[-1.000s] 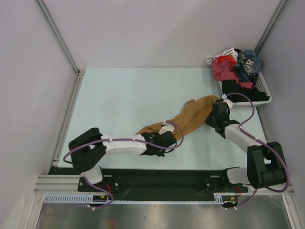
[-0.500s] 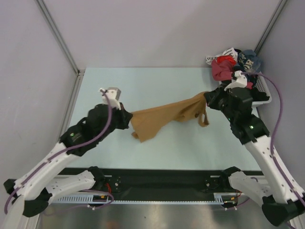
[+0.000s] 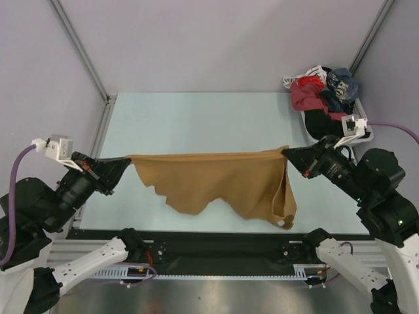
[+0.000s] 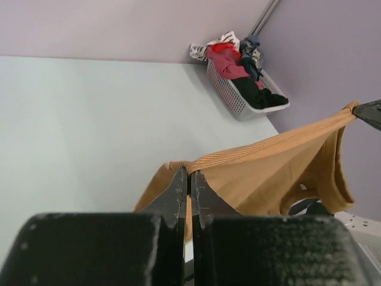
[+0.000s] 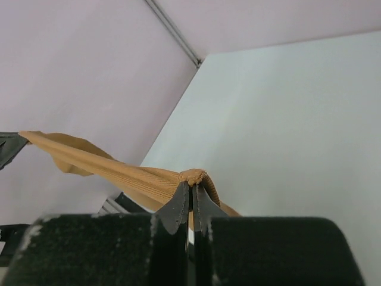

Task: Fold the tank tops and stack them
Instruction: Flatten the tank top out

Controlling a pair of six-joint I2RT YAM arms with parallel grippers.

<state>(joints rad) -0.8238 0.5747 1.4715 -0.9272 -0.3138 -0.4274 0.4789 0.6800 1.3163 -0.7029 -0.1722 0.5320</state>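
Both jaws clamped tight on tan top point(image 3: 216, 180).

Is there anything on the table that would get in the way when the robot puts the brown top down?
Nothing visible. The brown top hangs stretched between the left gripper and right gripper, and the table looks bare. The basket of clothes sits off in the far right corner.

The tan-brown cloth tank top point(image 3: 222, 184) hung between left end effector point(image 3: 127, 159) and right end effector point(image 3: 286, 152) above the pale surface point(image 3: 196, 124); white mesh basket point(image 3: 361, 121) sat at its far-right corner
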